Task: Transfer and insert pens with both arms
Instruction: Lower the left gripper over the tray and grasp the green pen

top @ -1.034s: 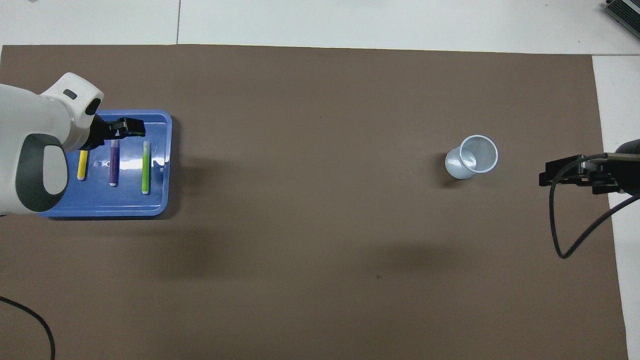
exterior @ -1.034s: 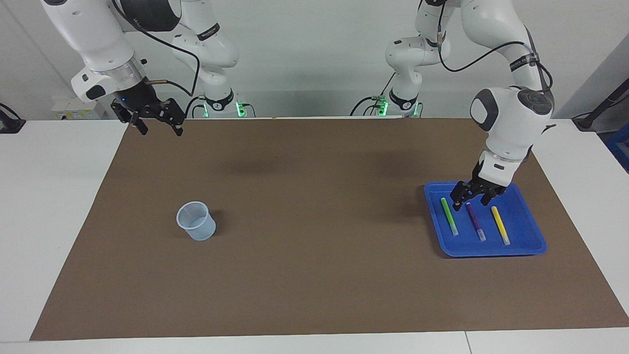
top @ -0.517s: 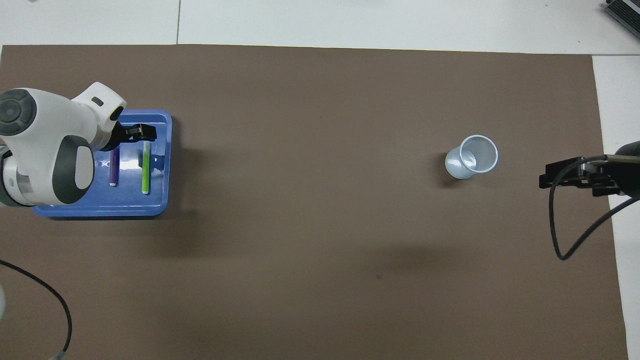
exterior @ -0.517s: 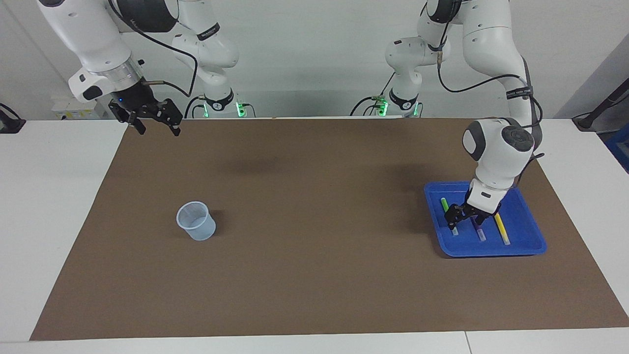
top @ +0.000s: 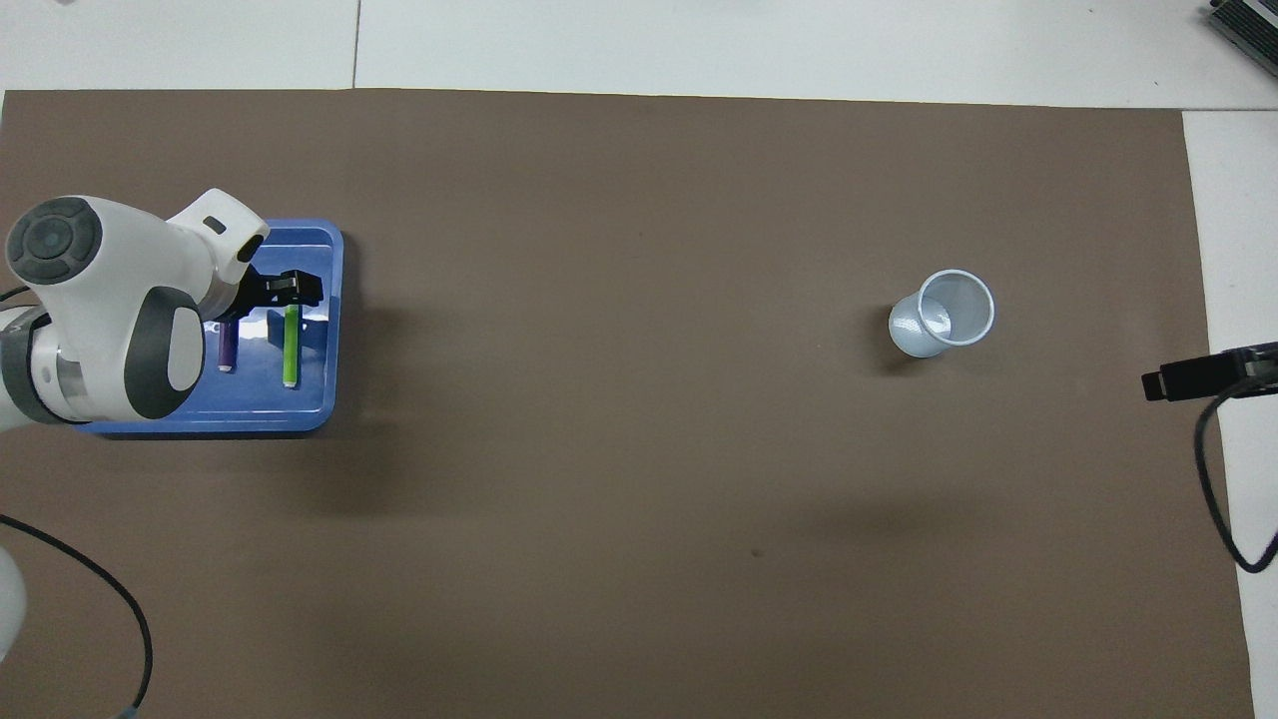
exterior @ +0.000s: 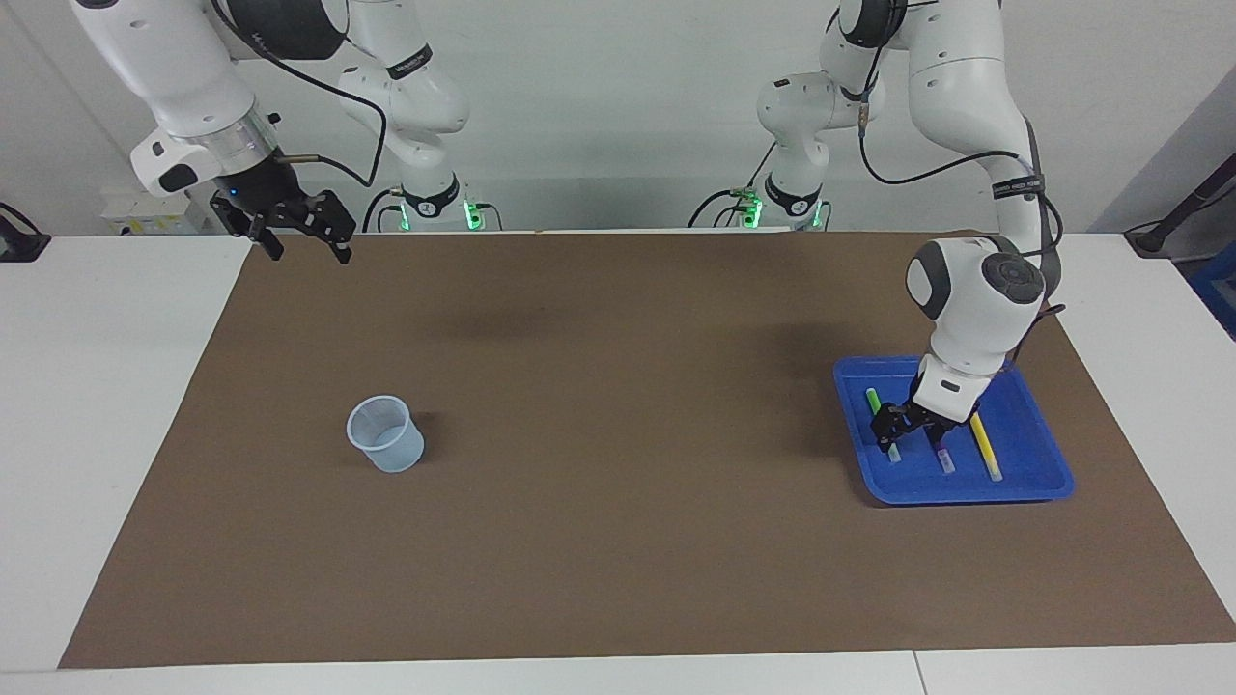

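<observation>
Three pens lie side by side in a blue tray at the left arm's end of the table: green pen, purple pen, yellow pen. My left gripper is low in the tray, open, one finger at the green pen and the other at the purple pen. I cannot tell which pen lies between them. From overhead its fingers cover the farther ends of the green pen and purple pen; the arm hides the yellow one. My right gripper hangs open over the mat's edge at the right arm's end.
A pale translucent cup stands upright on the brown mat toward the right arm's end, also in the overhead view as the cup. A black cable loops from the right arm. White table surrounds the mat.
My left gripper has dropped into the tray and shifted from over the purple pen toward the green one. The right gripper has moved a little outward, toward the table's side.
</observation>
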